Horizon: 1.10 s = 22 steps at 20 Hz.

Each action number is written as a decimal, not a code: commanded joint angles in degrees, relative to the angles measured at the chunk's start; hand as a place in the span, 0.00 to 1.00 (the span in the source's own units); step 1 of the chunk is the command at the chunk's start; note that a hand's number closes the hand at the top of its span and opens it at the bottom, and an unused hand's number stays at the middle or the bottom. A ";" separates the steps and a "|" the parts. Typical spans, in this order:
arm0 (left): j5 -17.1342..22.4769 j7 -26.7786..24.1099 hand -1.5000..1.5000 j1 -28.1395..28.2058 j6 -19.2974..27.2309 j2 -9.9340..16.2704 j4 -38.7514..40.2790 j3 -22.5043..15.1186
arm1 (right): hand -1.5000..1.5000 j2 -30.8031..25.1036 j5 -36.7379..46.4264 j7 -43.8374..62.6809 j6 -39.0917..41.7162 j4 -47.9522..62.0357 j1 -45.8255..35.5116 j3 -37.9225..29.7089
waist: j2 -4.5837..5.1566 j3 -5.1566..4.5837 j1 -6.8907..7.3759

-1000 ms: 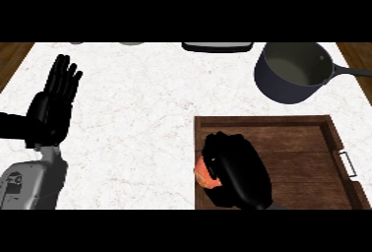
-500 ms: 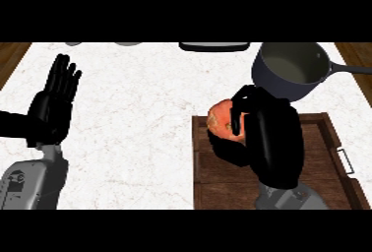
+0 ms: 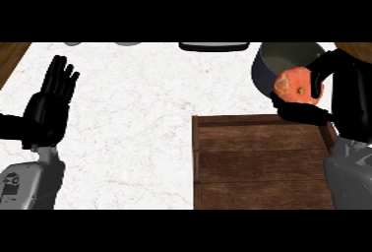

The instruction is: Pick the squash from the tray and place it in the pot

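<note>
An orange squash is held in my right hand, whose fingers and thumb curl round it. Hand and squash hang over the near rim of the dark grey pot at the back right. The brown wooden tray below, at the front right, holds nothing that I can see. My left hand rests open at the left edge, fingers up, away from both tray and pot.
The white marble counter stretches between my left hand and the tray. A dark flat object and two small grey shapes sit at the counter's back edge. Wood shows at the far corners.
My right hand has lifted the squash off the tray and carried it back and to the right, up to the pot. The left hand has stayed still.
</note>
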 commanded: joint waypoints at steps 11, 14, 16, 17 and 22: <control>-1.40 -1.97 0.50 -0.17 0.58 -2.53 0.39 -1.60 | 1.00 -15.31 -15.12 -28.39 -12.48 39.15 -7.67 -20.78 | 0.35 0.05 1.04; 0.83 2.43 0.50 -1.90 -0.81 0.59 -0.65 1.19 | 1.00 -16.83 -15.58 -34.56 -16.01 46.96 -8.44 -21.63 | 0.27 0.05 0.96; -1.23 0.99 0.50 0.84 -0.23 -0.63 -2.90 -0.69 | 1.00 -17.50 -14.32 -34.36 -17.03 50.76 -11.30 -20.51 | 0.12 0.02 0.79; -2.00 0.86 0.50 1.42 0.98 -2.22 -3.20 -1.95 | 1.00 -17.54 -15.44 -38.77 -20.31 54.99 -9.68 -22.36 | 0.25 0.05 1.03; -1.14 -1.86 0.50 -1.88 -1.53 -0.49 2.36 -0.15 | 1.00 -20.32 -13.02 -39.41 -23.12 71.45 -20.04 -22.35 | 0.56 0.05 1.47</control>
